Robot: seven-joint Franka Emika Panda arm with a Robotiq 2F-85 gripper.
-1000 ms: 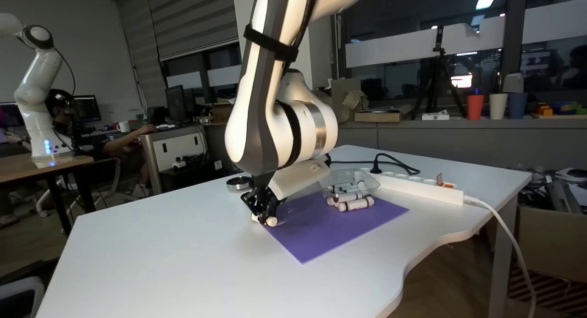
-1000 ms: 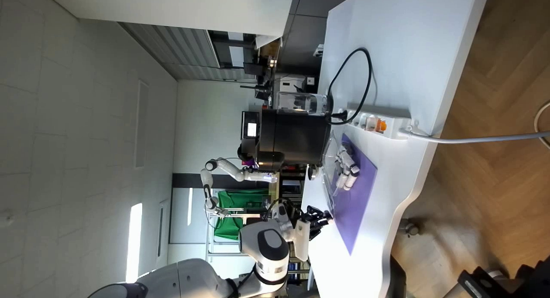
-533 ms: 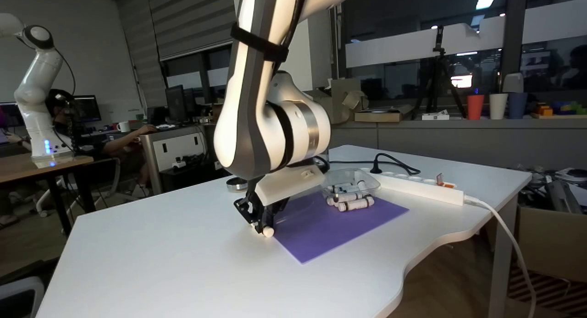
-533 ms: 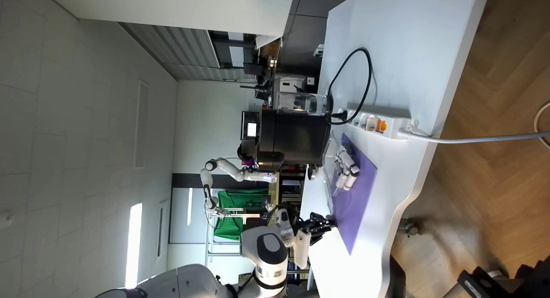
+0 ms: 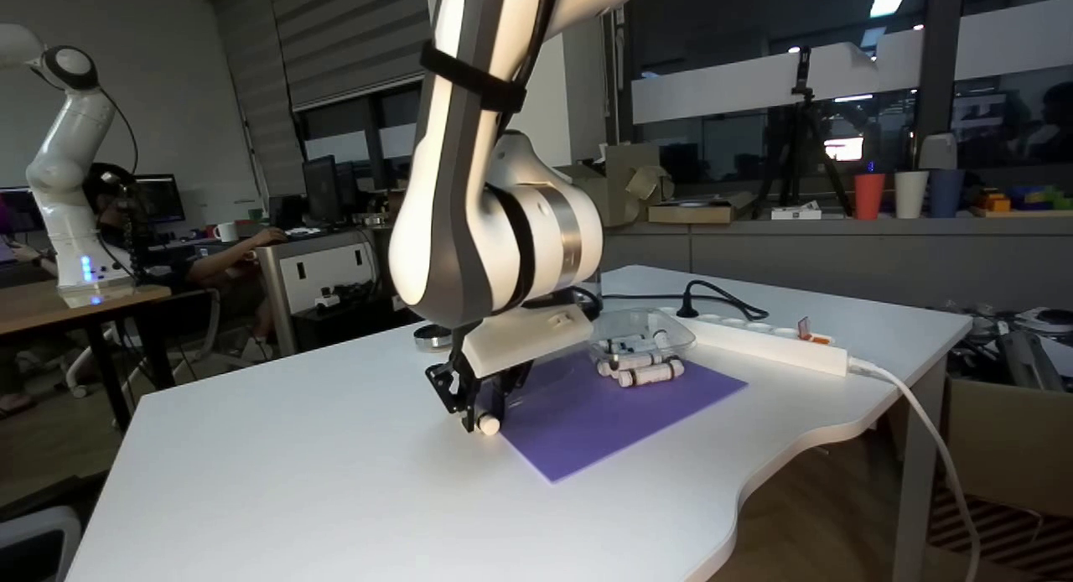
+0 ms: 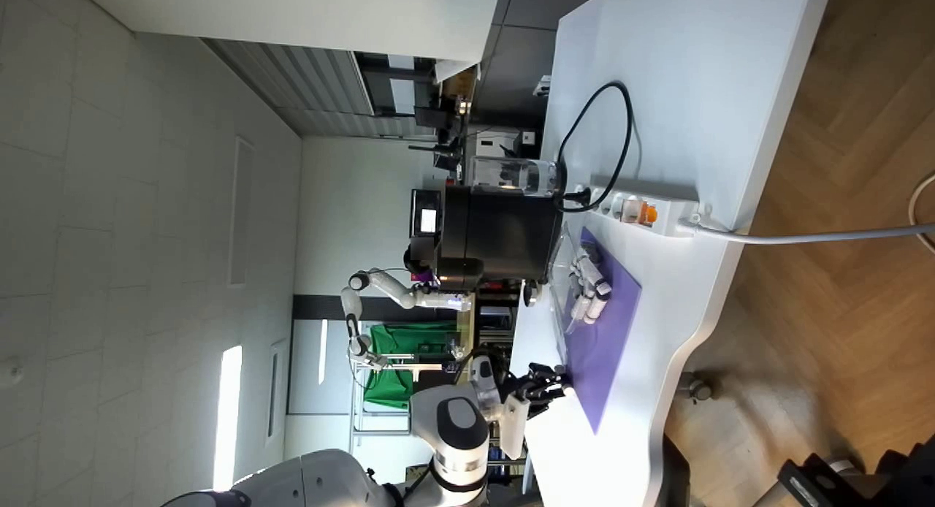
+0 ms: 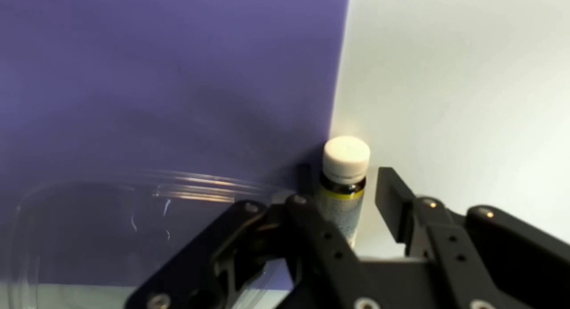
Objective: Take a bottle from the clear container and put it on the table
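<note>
Wrist view: bottle (image 7: 344, 189), yellow-edged label (image 7: 342, 212) illegible

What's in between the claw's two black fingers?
A white-capped bottle. The wrist view shows it between the fingers of the claw, with white table showing between it and one finger.

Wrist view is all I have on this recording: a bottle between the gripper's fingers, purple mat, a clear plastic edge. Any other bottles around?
Observer: Yes, in both exterior views several other bottles lie clustered at the clear container; I can't tell how many are inside.
Operator: Anything tall near that cluster?
Observer: Yes, a black box-shaped machine stands behind it in an exterior view.
</note>
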